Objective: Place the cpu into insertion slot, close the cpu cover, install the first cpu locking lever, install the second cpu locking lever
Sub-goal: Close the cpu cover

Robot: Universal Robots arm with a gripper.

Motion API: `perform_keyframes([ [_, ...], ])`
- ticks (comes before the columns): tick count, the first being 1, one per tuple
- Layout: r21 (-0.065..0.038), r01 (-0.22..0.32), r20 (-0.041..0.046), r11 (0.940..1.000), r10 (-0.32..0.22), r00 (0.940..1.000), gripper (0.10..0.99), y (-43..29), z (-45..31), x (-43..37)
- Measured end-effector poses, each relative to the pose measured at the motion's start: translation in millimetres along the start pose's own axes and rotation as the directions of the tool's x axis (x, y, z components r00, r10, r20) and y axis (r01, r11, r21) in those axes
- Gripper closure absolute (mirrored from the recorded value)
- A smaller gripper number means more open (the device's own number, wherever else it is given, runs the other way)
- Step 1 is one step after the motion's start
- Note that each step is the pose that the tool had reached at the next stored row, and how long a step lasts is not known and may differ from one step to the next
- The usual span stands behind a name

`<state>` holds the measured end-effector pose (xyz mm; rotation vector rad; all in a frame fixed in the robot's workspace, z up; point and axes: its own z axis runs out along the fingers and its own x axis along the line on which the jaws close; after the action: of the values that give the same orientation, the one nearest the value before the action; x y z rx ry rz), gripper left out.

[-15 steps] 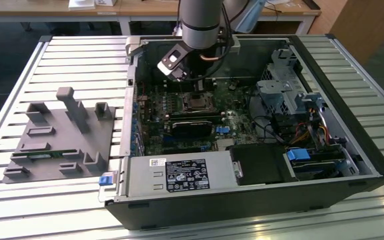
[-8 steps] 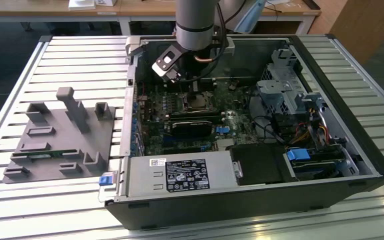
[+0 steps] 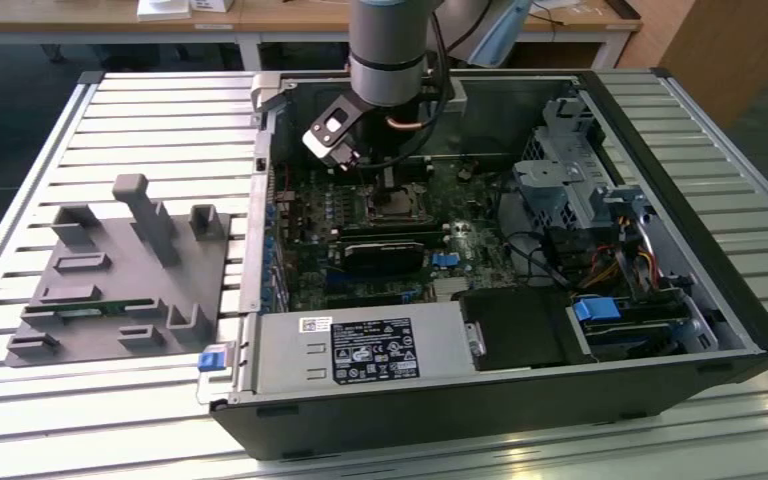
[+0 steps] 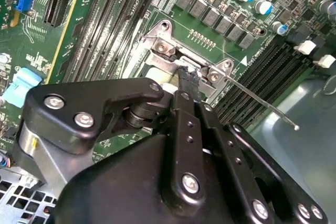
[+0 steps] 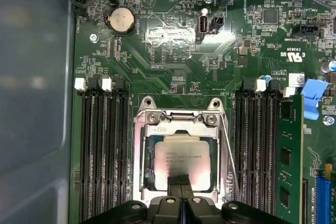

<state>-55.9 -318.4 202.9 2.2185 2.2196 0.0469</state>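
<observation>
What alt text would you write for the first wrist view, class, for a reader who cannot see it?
The cpu sits in the slot, framed by the metal cover lying flat, on a green motherboard. The gripper, jaws shut, meets the cpu's edge; black memory slots flank it.

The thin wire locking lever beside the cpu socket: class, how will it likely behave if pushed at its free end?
Probably springy and light: the locking lever is a long, slender rod held at one end. Its small rounded tip could slip off the fingers.
</observation>
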Motion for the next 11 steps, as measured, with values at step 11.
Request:
perform_keyframes([
  [11, 0.0, 0.0, 0.0, 1.0, 0.0, 1.0, 0.98, 4.1, 3.1, -0.1],
])
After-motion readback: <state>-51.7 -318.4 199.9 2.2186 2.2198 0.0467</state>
